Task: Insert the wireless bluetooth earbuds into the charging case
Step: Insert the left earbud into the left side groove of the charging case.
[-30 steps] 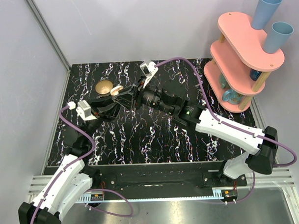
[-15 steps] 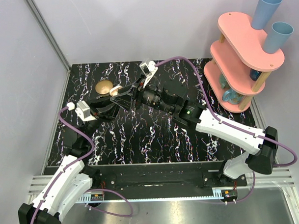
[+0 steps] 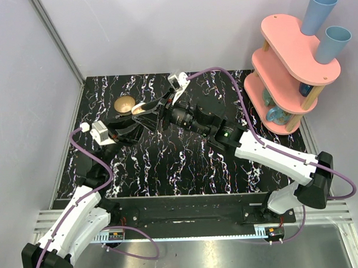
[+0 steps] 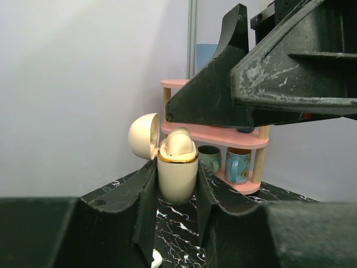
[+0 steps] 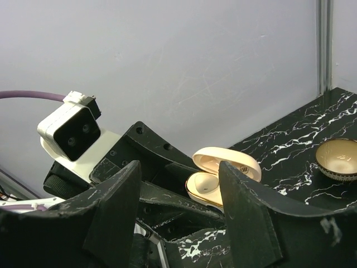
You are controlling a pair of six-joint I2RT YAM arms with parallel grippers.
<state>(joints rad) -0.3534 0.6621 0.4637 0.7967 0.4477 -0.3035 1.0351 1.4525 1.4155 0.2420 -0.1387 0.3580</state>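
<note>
Since left gripper (image 4: pixel 175 192) pinches charging case (image 4: pixel 177 174) upright, lid open, it presents upward for loading. Right gripper (image 5: pixel 178 184) spread wide, seemingly empty.

The open charging case (image 4: pixel 177 177) is boxed in on both sides by the left gripper (image 4: pixel 175 167) clamping it. The right gripper (image 5: pixel 179 166), spread wide, crowds in from the right, one black finger (image 4: pixel 223 95) hanging over the case's mouth. A brass bowl (image 3: pixel 125 104) sits near, just beyond. The pink shelf rack (image 3: pixel 288 71) stands well apart; passage lies across the marbled table (image 3: pixel 186 163) towards the bases.
</note>
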